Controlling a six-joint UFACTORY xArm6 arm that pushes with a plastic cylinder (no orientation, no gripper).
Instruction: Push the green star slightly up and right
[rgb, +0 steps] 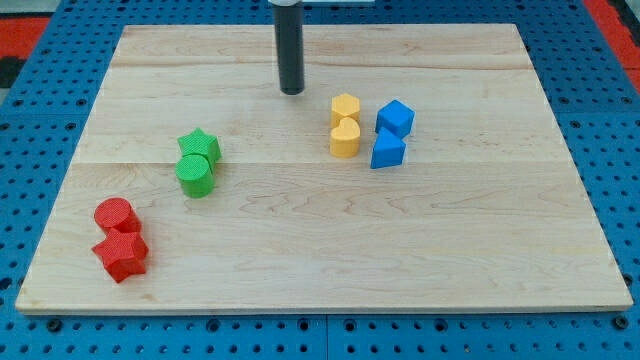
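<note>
My tip (291, 92) rests on the wooden board (330, 240) toward its far edge, a little left of the board's middle. It is the blunt end of a straight dark rod, with nothing to spread, press together or pinch. The rod's upper part is cut off by the view's top, so the arm behind it cannot be seen.

No brand, label or writing can be read anywhere on the rod, the blocks or the board.

The green star (199, 146) lies to the left of my tip and nearer in the scene, well apart from it. It touches the green cylinder (196, 175), which stands just in front of it and hides the star's near edge.

To the right of my tip and a little nearer stand two yellow blocks, one behind the other and touching: the far yellow block (345, 107) looks faceted, the near yellow block (344, 138) is heart-shaped. Just right of them are a blue cube (396, 117) and a blue block (387, 150) with slanted faces.

At the near left corner a red cylinder (114, 215) touches a red star (121, 255).

Around the board a blue perforated surface (600, 120) shows.
</note>
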